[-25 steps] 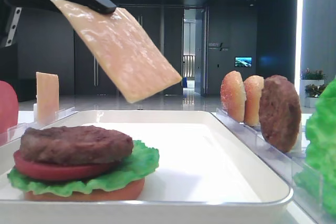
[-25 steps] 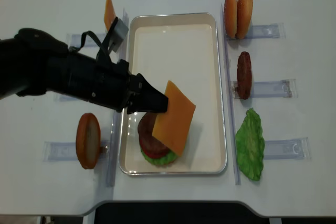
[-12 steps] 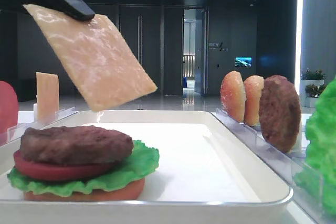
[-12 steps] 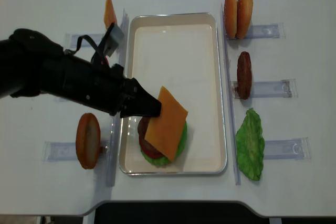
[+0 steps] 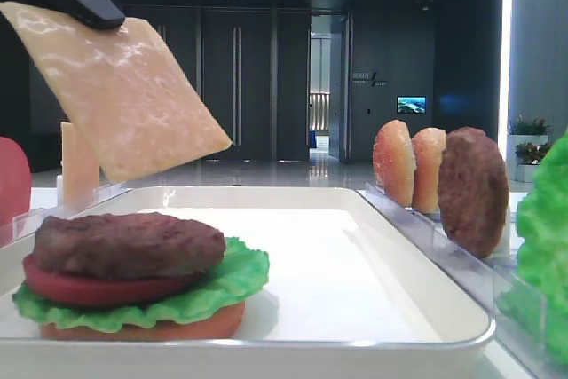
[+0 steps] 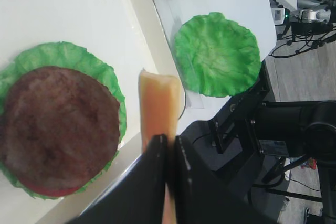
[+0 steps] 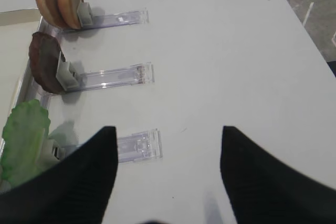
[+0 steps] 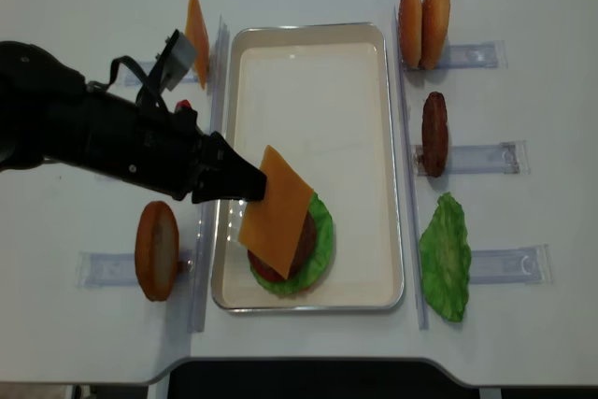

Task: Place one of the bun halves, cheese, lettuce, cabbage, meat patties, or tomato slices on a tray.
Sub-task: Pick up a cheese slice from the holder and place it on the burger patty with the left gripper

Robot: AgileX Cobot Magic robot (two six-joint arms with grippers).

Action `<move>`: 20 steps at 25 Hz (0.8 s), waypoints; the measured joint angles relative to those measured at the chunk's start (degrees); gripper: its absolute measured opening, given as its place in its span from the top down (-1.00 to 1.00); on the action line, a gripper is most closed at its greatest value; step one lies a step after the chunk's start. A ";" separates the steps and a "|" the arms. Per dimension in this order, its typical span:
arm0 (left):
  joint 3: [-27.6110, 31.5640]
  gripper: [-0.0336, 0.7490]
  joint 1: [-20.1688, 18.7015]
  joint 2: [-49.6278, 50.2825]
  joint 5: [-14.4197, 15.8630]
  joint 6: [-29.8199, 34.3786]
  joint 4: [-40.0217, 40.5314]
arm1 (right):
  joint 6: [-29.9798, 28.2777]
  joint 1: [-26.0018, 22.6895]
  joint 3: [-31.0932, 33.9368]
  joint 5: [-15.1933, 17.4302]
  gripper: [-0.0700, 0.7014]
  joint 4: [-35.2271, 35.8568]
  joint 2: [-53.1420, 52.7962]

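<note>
pinching the cheese (image 8: 275, 211) (tilted) above the patty (image 8: 301, 242) on the tray (image 8: 308, 72), left fingers (image 8: 245, 184) clamped; right fingers (image 7: 94, 171) apart.

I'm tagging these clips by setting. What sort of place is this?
Probably a robot demo bench in a large dark lobby: a white table, clear plastic slotted racks holding toy burger parts, a white rectangular tray, and glass doors beyond.
</note>
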 joint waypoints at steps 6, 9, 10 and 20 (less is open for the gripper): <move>0.00 0.87 0.00 0.00 -0.27 -1.02 1.64 | 0.00 0.00 0.00 0.00 -0.25 0.00 0.00; 0.00 0.87 0.00 0.00 -0.78 -1.09 1.76 | 0.00 0.00 0.00 0.00 -0.25 0.00 0.00; 0.00 0.87 0.00 0.00 -0.98 -1.14 1.76 | 0.00 0.00 0.00 0.00 -0.25 0.00 0.00; 0.00 0.87 0.00 2.96 -1.63 0.00 1.12 | 0.00 0.00 0.00 0.00 -0.25 0.00 0.00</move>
